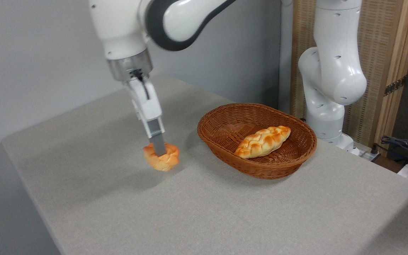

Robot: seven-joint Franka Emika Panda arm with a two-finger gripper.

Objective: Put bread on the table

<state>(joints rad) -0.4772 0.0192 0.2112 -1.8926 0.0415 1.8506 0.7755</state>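
One bun gripped, above the table.
Your gripper (159,153) fingers clamp the bread (162,158) low over the table (204,212), at 9 o'clock from the basket (257,141).

A single fixed camera looked down at an angle across the grey table (225,212) from beyond its near corner, standing fairly close. It faced the far wall, with the arm's base (326,120) at the right rear beside a slatted wooden screen (377,53) (the arm's upper links ran out of the top edge). No second view shared the scene.
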